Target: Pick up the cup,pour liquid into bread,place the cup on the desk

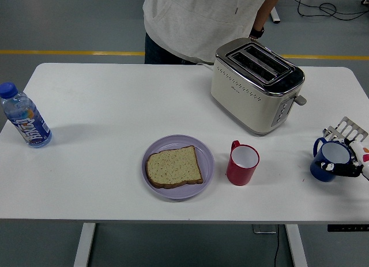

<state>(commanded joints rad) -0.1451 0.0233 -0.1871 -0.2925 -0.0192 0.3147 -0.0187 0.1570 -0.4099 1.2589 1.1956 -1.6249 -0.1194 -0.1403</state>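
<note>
Entering low at the table's (104, 100) right edge, the right hand (353, 161) is wrapped around the blue cup (327, 160), fingers clasped on its side. Bread (173, 166) lies far to its left.

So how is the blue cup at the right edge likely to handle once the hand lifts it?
The blue cup looks rigid, enamel or ceramic, so it probably won't flex in the right hand, though its glossy wall may be slippery. It is squat, so tipping seems unlikely. Its contents aren't visible, so the weight is hard to judge.
</note>
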